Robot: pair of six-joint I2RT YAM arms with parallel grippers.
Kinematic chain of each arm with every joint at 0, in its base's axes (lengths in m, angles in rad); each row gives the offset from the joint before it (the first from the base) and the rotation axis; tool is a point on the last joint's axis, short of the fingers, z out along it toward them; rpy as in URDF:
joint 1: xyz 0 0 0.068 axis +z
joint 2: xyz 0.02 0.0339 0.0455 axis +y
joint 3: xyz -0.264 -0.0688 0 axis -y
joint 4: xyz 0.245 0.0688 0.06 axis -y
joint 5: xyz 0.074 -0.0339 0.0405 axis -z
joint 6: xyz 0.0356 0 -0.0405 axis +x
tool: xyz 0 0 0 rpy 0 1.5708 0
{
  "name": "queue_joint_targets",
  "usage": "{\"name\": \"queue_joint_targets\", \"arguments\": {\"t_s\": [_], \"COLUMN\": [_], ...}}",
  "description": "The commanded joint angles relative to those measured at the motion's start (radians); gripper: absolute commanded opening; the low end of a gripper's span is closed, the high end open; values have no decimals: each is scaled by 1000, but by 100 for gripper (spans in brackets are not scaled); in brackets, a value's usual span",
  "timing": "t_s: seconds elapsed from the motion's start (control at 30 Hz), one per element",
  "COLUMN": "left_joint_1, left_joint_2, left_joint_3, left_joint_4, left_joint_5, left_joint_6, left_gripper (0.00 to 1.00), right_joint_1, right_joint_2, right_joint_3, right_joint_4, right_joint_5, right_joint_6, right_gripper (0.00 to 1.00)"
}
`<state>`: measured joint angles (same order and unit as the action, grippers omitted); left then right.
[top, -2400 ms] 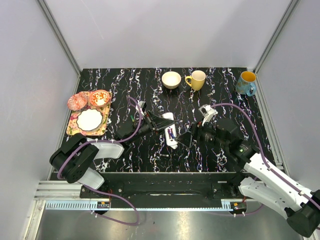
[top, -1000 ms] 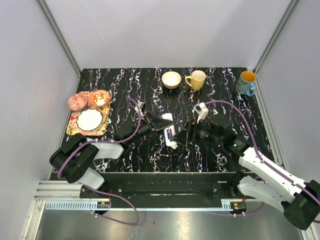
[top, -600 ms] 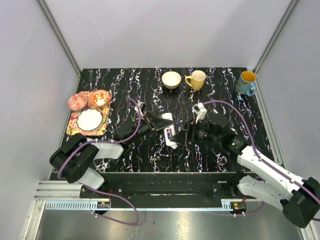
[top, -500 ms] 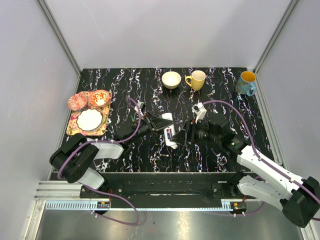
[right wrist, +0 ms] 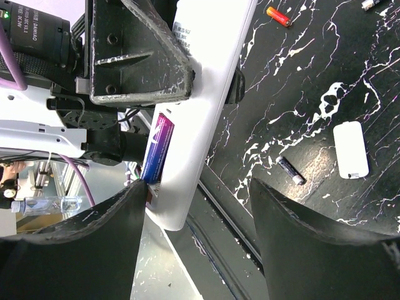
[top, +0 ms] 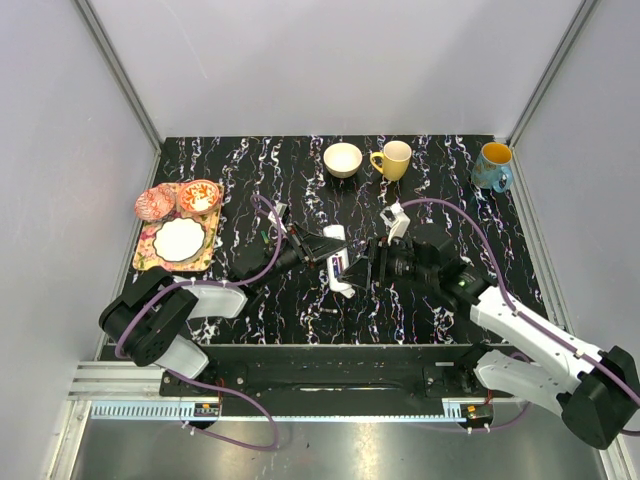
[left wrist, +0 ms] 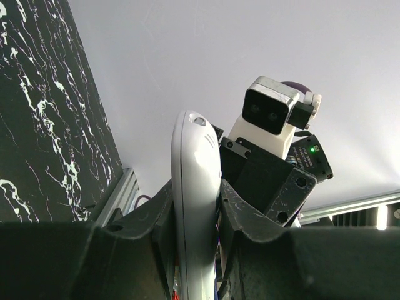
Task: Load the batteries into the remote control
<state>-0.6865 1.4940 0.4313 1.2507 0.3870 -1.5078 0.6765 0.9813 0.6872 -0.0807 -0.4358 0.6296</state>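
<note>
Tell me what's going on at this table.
The left gripper has its jaws shut on the remote, with the open battery bay turned toward the right arm. One battery already sits in that bay. The right gripper hovers close to the remote's end with its jaws open, holding nothing. A red-orange battery, a dark battery and a white cover lie loose on the table.

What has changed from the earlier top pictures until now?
The right hand moved left toward the remote control; its open fingers now stand on both sides of its end. Nothing was grasped or released. The left hand stays shut on the remote control, one battery still inside it.
</note>
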Motion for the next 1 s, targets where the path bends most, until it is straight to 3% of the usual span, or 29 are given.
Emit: {"name": "queue_joint_targets", "arguments": {"t_s": [0.0,0.47,0.83,0.97], "left_joint_1": [-36,-64,-44,-39], "left_joint_2": [-29,-35,-44,-41], "left_joint_3": [6,0,-3,9], "left_joint_4": [401,401,375,371], "left_joint_5": [43,39,32,33], "left_joint_6": [-2,11,37,40], "left_gripper": [0,0,0,0], "right_joint_1": [-11,-17,-17,-17], "right_joint_2": [17,72,-2,-1], "right_joint_3": [49,67,58,40], "right_joint_4": [27,29,36,48], "right_joint_5": [77,86,-24,-58], "right_joint_6": [7,25,42,70], "right_gripper": [72,72,76,70]}}
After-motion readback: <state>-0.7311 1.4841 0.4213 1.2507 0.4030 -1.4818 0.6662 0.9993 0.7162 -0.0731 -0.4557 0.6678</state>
